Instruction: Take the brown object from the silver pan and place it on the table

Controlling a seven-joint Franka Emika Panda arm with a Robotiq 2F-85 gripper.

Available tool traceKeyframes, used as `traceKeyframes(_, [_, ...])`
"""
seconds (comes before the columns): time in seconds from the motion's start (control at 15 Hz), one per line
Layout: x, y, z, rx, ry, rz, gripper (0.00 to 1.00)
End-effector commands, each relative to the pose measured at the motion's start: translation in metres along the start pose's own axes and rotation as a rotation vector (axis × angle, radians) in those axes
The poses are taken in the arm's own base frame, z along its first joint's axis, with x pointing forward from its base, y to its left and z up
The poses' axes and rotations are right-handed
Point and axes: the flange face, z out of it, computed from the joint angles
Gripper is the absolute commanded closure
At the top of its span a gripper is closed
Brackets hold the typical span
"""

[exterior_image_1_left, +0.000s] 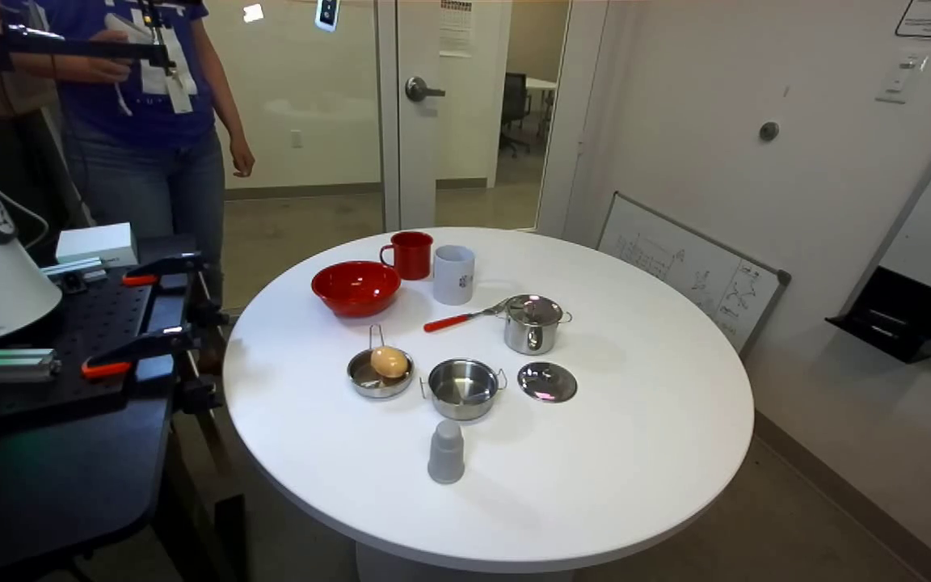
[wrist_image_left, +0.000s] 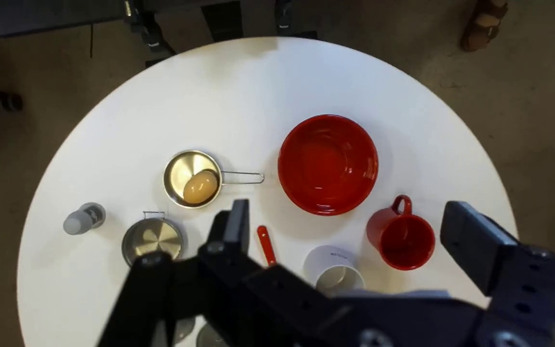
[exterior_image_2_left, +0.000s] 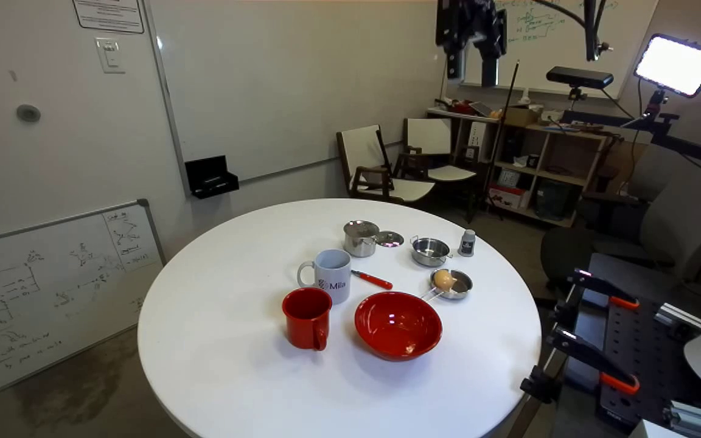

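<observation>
Nearest in the wrist view hangs the gripper (wrist_image_left: 351, 226), spread wide, holding nothing. The egg (wrist_image_left: 201, 187) sits inside the pan (wrist_image_left: 180, 171), toward its handle; best straddle it from above, clear of the rim, and squeeze lightly. Near the lidded pot, the metal end of a spoon (exterior_image_1_left: 457, 320), hidden in the wrist view, shows in an exterior view.

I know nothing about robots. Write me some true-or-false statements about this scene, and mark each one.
1. The red bowl is wider than the silver pan. True.
2. The brown object sits in the red bowl. False: it sits in the silver pan.
3. The claw is open. True.
4. The gray bottle lies on its side. False: it stands upright.
5. The white mug bears the word "Mila". True.
</observation>
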Motion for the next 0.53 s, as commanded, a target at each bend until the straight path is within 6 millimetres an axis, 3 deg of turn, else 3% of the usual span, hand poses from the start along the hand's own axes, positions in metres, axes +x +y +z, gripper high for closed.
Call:
traceKeyframes(0.0, [0.013,0.018,0.045,-0.039,0.002,0.193,0.00])
traceKeyframes(0.33, [0.021,0.047,0.115,-0.050,-0.060,0.409,0.00])
traceKeyframes(0.47, [0.029,0.040,0.134,-0.035,-0.080,0.433,0.00])
